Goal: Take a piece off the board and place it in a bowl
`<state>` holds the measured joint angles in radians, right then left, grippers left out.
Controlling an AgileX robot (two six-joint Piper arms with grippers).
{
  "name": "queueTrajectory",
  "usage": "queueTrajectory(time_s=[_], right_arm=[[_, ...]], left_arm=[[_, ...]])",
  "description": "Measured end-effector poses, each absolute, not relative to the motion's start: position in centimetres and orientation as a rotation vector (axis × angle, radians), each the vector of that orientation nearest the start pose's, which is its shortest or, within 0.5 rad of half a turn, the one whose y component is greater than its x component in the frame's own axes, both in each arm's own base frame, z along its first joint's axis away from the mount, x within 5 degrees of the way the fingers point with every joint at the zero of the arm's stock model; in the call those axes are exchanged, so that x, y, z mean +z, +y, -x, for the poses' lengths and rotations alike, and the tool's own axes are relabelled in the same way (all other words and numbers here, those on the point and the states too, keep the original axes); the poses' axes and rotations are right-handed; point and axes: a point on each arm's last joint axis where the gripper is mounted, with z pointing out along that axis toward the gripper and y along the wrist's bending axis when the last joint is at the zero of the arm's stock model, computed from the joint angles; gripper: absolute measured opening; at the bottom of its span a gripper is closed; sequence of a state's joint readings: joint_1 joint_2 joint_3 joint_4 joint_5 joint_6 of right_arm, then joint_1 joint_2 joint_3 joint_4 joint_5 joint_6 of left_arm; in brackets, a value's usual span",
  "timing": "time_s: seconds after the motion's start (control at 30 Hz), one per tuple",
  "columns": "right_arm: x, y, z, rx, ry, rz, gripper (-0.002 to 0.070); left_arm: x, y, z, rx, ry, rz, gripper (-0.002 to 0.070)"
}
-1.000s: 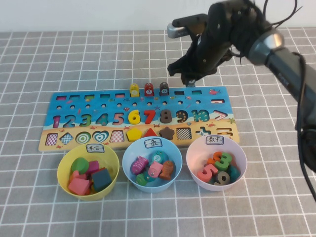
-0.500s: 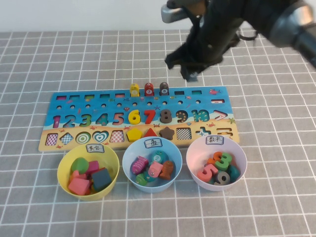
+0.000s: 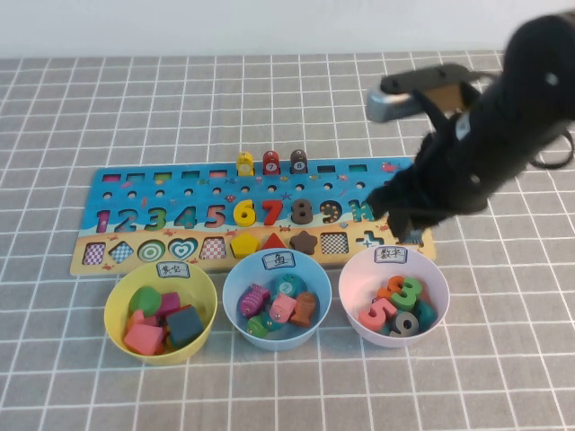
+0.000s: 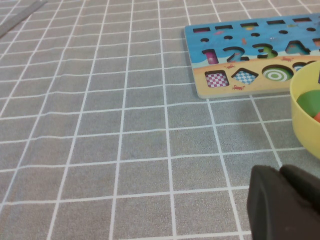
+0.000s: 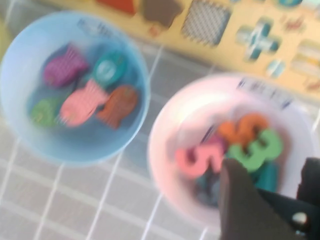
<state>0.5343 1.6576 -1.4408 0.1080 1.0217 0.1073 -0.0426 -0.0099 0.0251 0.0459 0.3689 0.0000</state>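
Probably light and stiff, the piece point(image 5: 299, 218) is sitting pinched by its sides in the right hand point(image 3: 409, 235) above the board point(image 3: 314, 190); the left hand point(image 4: 285, 200) is idling closed by the yellow bowl point(image 4: 301, 127).

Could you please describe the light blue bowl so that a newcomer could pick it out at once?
Along the near edge of the long blue number board stand three bowls in a row. The light blue bowl is the middle one, between the yellow bowl and the pale lavender-white bowl. It alone holds fish-shaped pieces.

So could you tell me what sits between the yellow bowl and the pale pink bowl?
The light blue bowl of fish pieces sits between the yellow bowl and pale pink bowl, clearest in the high view.
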Motion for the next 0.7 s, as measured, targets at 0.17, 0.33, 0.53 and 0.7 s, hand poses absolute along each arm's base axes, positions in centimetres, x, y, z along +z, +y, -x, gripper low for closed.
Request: queueTrajectory(time_s=[0.17, 0.33, 0.53, 0.7], right_arm=[[30.4, 18.7, -27.8, 0.384, 2.751, 0.542, 0.0213], [30.1, 20.3, -26.1, 0.419, 2.767, 0.613, 0.0213], [29.1, 23.1, -24.8, 0.444, 2.784, 0.687, 0.0213], [27.5, 25.6, -24.6, 0.451, 2.811, 0.703, 0.0213]], left_arm=[[17.2, -0.1, -5.3, 0.016, 1.866, -0.068, -0.0001], [17.2, -0.1, -5.3, 0.016, 1.867, -0.068, -0.0001], [17.2, -0.1, -5.3, 0.016, 1.867, -0.068, -0.0001], [17.2, -0.1, -5.3, 0.016, 1.867, -0.068, -0.0001]])
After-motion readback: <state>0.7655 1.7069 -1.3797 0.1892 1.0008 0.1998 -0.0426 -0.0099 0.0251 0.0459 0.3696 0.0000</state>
